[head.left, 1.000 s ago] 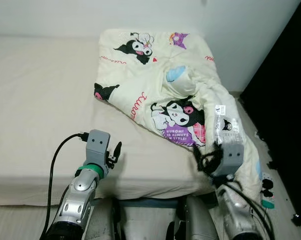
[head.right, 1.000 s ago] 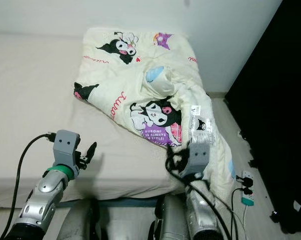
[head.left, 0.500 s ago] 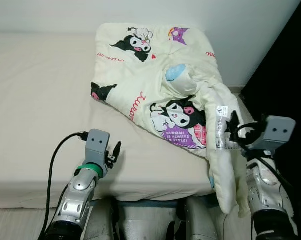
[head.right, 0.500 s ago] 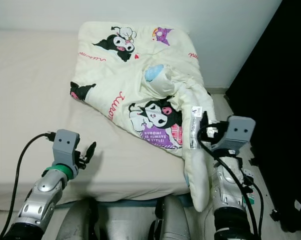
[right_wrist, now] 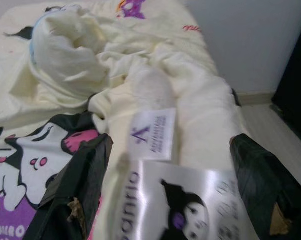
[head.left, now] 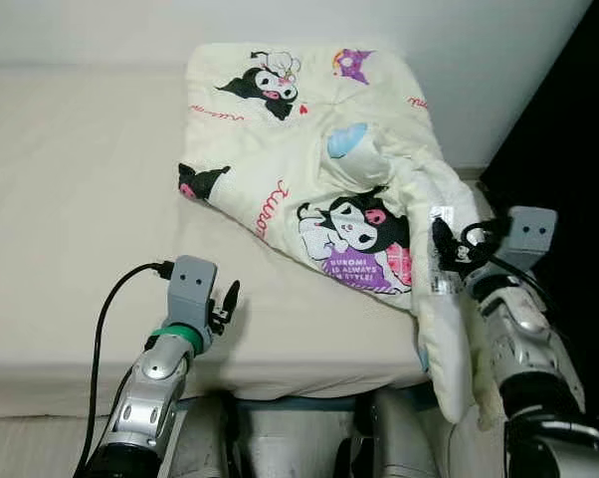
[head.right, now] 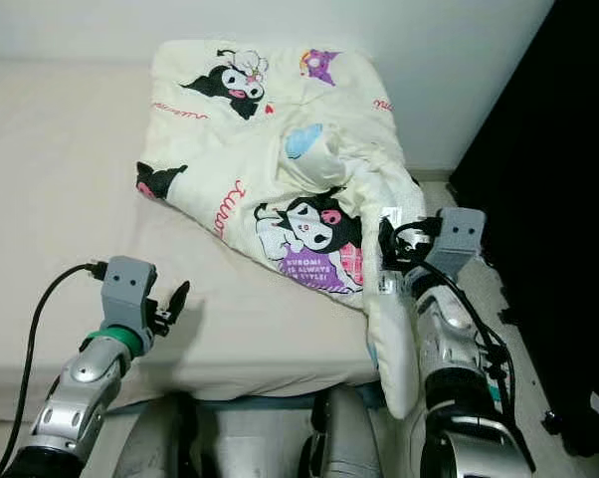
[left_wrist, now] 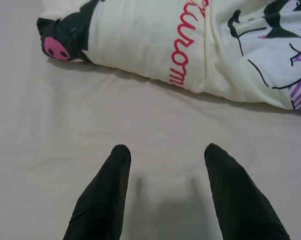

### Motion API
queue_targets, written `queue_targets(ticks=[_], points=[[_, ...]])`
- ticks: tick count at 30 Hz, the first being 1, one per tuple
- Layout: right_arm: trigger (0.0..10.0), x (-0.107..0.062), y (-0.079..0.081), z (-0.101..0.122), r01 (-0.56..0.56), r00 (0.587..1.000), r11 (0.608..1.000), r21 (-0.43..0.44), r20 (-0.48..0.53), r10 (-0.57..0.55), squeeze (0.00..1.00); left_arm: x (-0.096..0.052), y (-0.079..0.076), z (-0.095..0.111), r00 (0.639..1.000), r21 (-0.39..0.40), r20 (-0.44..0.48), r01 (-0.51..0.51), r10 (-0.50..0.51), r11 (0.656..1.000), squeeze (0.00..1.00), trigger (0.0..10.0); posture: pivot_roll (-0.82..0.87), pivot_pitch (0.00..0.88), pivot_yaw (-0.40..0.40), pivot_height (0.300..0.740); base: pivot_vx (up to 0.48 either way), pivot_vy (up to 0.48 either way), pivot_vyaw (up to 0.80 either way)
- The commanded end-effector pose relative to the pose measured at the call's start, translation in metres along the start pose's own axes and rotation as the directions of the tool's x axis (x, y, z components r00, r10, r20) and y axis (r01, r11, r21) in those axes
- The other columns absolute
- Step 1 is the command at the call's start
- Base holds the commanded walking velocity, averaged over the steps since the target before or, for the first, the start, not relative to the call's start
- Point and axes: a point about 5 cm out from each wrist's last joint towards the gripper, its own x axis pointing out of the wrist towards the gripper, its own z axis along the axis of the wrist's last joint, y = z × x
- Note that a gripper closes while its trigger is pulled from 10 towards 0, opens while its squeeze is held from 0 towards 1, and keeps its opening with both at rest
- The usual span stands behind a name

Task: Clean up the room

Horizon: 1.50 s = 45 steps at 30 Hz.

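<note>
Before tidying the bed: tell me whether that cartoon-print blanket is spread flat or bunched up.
Bunched up. The cream cartoon-print blanket lies crumpled in folds on the beige mattress, one end drooping over the bed's edge beside the right tool.

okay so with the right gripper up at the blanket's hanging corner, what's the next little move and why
Probably close the right gripper on the labelled corner of the cream cartoon-print blanket. Its fingers are open astride that edge, and this corner droops off the beige mattress toward the floor. The left gripper hovers open over bare sheet, so it isn't helping yet.
</note>
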Motion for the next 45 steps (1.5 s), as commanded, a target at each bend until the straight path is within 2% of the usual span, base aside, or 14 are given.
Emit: queue_targets(ticks=[1, 4, 5, 7, 8, 10, 11, 17, 19, 23, 28, 36, 38, 45], points=[[10.0, 0.000, 0.001, -0.008, -0.019, 0.999, 1.000, -0.006, -0.051, 0.019, 0.00, -0.005, 0.001, -0.008, 0.999, 0.003, -0.036, -0.003, 0.003, 1.000, 0.00, 10.0, 0.11, 0.143, 0.034, 0.600, 0.000, 0.000, 0.00], [10.0, 0.003, 0.005, -0.006, -0.044, 0.998, 0.999, 0.009, -0.055, 0.045, 0.00, -0.006, 0.001, -0.009, 0.999, 0.003, -0.037, -0.006, 0.006, 1.000, 0.00, 10.0, 0.12, 0.146, 0.033, 0.600, 0.000, 0.000, 0.00], [7.3, 0.005, 0.008, -0.005, -0.062, 0.996, 0.998, 0.018, -0.057, 0.063, 0.00, -0.006, 0.001, -0.009, 0.999, 0.003, -0.038, -0.008, 0.008, 1.000, 0.00, 10.0, 0.12, 0.147, 0.032, 0.600, 0.000, 0.000, 0.00], [7.3, 0.005, 0.008, -0.005, -0.062, 0.996, 0.998, 0.018, -0.057, 0.063, 0.00, -0.006, 0.001, -0.009, 0.999, 0.003, -0.038, -0.008, 0.008, 1.000, 0.00, 10.0, 0.12, 0.147, 0.032, 0.600, 0.000, 0.000, 0.00], [4.5, 0.007, 0.011, -0.006, -0.078, 0.995, 0.997, 0.030, -0.066, 0.080, 0.00, -0.007, 0.002, -0.009, 0.999, 0.004, -0.039, -0.010, 0.010, 1.000, 0.00, 10.0, 0.12, 0.150, 0.032, 0.600, 0.000, 0.000, 0.00], [4.5, 0.007, 0.011, -0.006, -0.078, 0.995, 0.997, 0.030, -0.066, 0.080, 0.00, -0.007, 0.002, -0.009, 0.999, 0.004, -0.039, -0.010, 0.010, 1.000, 0.00, 10.0, 0.12, 0.150, 0.032, 0.600, 0.000, 0.000, 0.00], [0.0, 0.009, 0.013, -0.008, -0.076, 0.993, 0.996, 0.043, -0.093, 0.080, 0.00, -0.007, 0.003, -0.008, 0.999, 0.004, -0.040, -0.012, 0.012, 1.000, 0.00, 10.0, 0.13, 0.151, 0.031, 0.600, 0.000, 0.000, 0.00], [0.0, 0.008, 0.009, -0.022, -0.019, 0.977, 0.999, 0.029, -0.212, 0.025, 0.00, -0.009, 0.005, -0.008, 0.999, 0.006, -0.043, -0.017, 0.017, 1.000, 0.00, 10.0, 0.13, 0.148, 0.035, 0.600, 0.000, 0.000, 0.00], [0.0, 0.008, 0.009, -0.022, -0.019, 0.977, 0.999, 0.029, -0.212, 0.025, 0.00, -0.009, 0.005, -0.008, 0.999, 0.006, -0.043, -0.017, 0.017, 1.000, 0.00, 10.0, 0.13, 0.148, 0.035, 0.600, 0.000, 0.000, 0.00], [0.0, 0.006, 0.006, -0.029, 0.007, 0.958, 0.999, 0.046, -0.288, 0.006, 0.00, -0.008, 0.006, -0.005, 0.999, 0.009, -0.039, -0.016, 0.016, 1.000, 0.00, 10.0, 0.14, 0.137, 0.037, 0.600, 0.000, 0.000, 0.00], [0.0, 0.007, 0.004, -0.028, 0.019, 0.952, 0.997, 0.080, -0.306, 0.007, 0.00, -0.007, 0.007, -0.004, 0.999, 0.010, -0.033, -0.017, 0.018, 1.000, 0.00, 10.0, 0.14, 0.127, 0.036, 0.600, 0.000, 0.000, 0.00], [0.0, 0.014, 0.016, -0.020, -0.094, 0.955, 0.985, 0.144, -0.266, 0.130, 0.00, -0.007, 0.006, -0.001, 0.999, 0.006, -0.027, -0.021, 0.021, 1.000, 0.00, 10.0, 0.13, 0.123, 0.032, 0.600, 0.000, 0.000, 0.00], [0.0, 0.014, 0.028, -0.021, -0.197, 0.938, 0.969, 0.149, -0.257, 0.231, 0.00, -0.008, 0.006, -0.001, 1.000, 0.010, -0.028, -0.015, 0.015, 1.000, 0.00, 10.0, 0.13, 0.123, 0.031, 0.600, 0.000, 0.000, 0.00], [0.0, 0.013, 0.046, -0.025, -0.324, 0.902, 0.934, 0.153, -0.247, 0.353, 0.00, -0.009, 0.007, -0.002, 1.000, 0.025, -0.030, -0.007, 0.008, 1.000, 0.00, 10.0, 0.13, 0.130, 0.032, 0.600, 0.000, 0.000, 0.00]])
